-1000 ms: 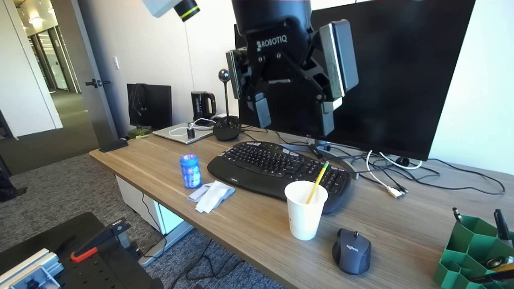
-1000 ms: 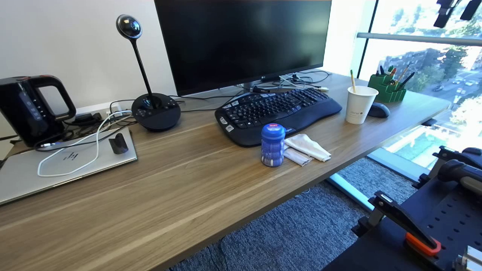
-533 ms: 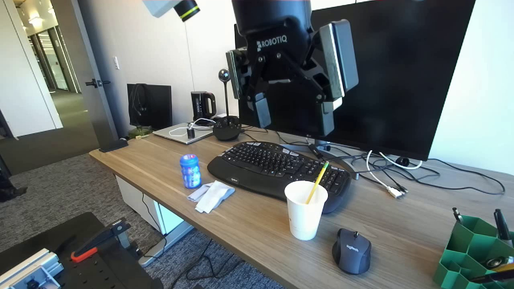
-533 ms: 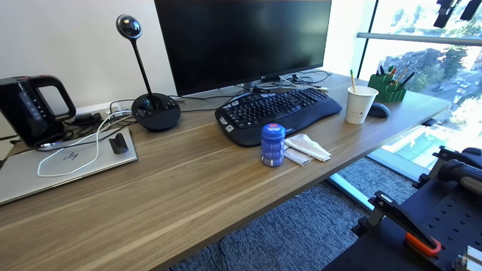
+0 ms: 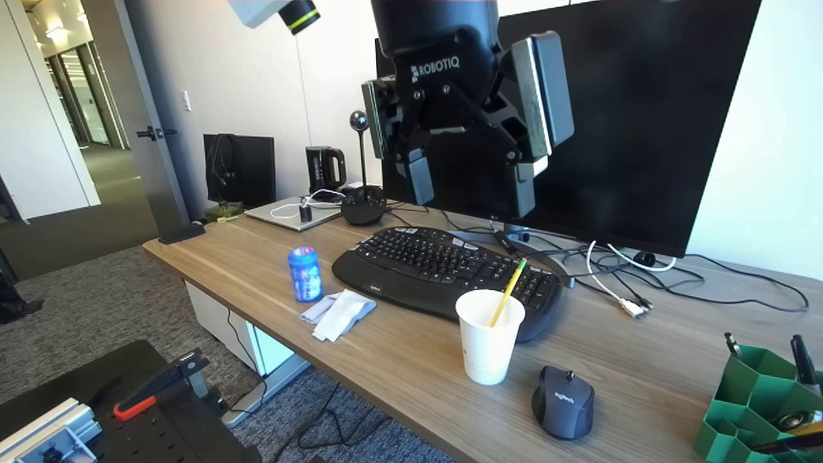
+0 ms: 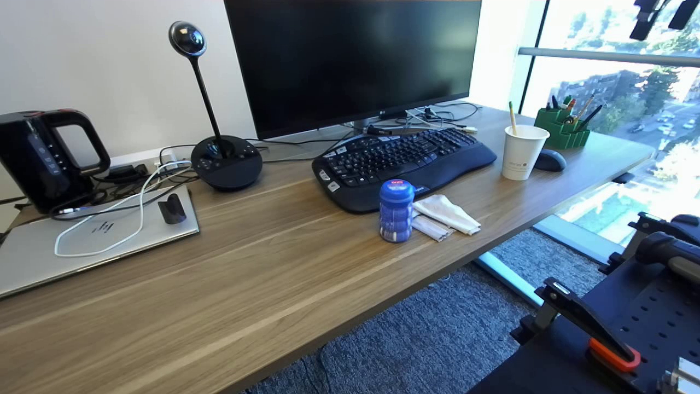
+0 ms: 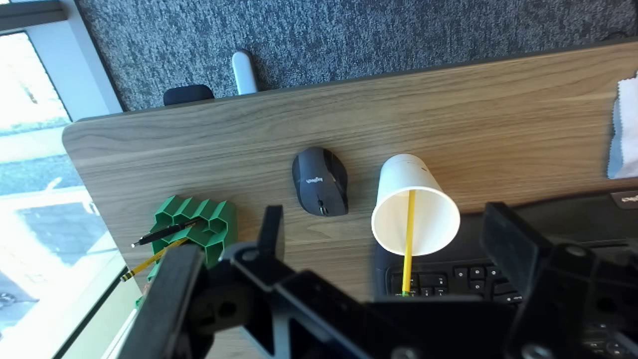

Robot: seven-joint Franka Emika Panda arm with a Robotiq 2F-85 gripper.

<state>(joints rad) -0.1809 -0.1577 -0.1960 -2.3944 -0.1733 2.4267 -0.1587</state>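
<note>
— Any change?
— None visible over the last second: hovering with the gripper (image 5: 472,186) spread wide, holding nothing, so leaving the cup (image 5: 487,350) untouched.
— Standing where?
— Upright on the desk (image 5: 411,347), yellow stick (image 5: 508,294) inside, at six o'clock from the gripper in an exterior view, with depth hard to judge.
— And around?
— From the cup, mouse (image 5: 563,405) between four and five o'clock, keyboard (image 5: 443,270) at eleven.

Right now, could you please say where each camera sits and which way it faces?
Exterior view: high, nearer the mouse, facing monitor and door; open end effector at top.
Exterior view: high, nearer the kettle, facing monitor and window; fingertips at top right.
Wrist view: above the desk, facing down at cup and mouse; fingers at bottom.
Both exterior views share the blue bottle.
</note>
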